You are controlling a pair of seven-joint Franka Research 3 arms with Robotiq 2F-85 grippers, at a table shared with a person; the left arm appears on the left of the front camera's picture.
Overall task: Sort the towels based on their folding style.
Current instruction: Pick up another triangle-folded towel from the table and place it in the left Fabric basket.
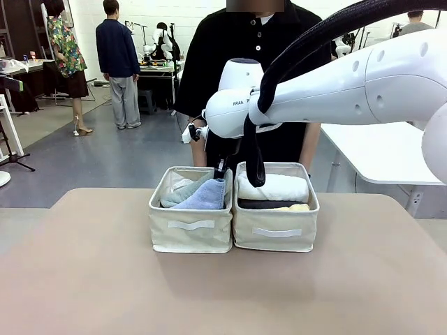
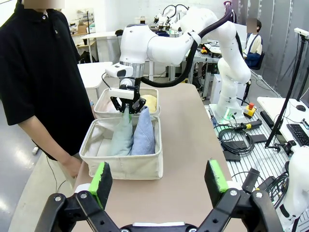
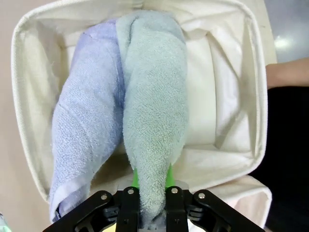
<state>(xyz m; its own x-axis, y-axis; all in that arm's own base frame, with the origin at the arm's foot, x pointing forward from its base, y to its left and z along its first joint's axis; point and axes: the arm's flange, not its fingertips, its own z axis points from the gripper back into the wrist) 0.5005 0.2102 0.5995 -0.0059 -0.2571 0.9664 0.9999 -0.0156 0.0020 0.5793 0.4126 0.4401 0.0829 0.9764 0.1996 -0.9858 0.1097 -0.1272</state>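
From the front camera I saw two beige bins side by side on the counter [image 1: 84,279], touching each other. The left bin [image 1: 191,225] held the pale teal towel [image 1: 183,192] and the light blue towel [image 1: 204,197], both folded into cones and leaning together. The right bin [image 1: 276,230] held the rolled ones: the white towel [image 1: 279,186] at the back, the dark grey towel [image 1: 269,204] in front of it, and a sliver of the yellow towel [image 1: 297,207] at the near right. My right arm [image 1: 363,84] crossed over from the right and reached down into the left bin, in front of the person in black [image 1: 237,35] standing at the far side.

Through the left wrist camera, my left gripper [image 2: 159,181] hung spread wide and empty, its green pads [image 2: 101,178] well apart, near the end of the counter. Beyond it, the right gripper [image 2: 128,107] sat at the tip of the teal cone inside the nearer bin.

Through the right wrist camera, the gripper's fingers [image 3: 133,178] pinched the narrow end of the teal towel from both sides, with green pad showing on each flank. The cone lay beside the blue one, touching it along its length, inside the bin.
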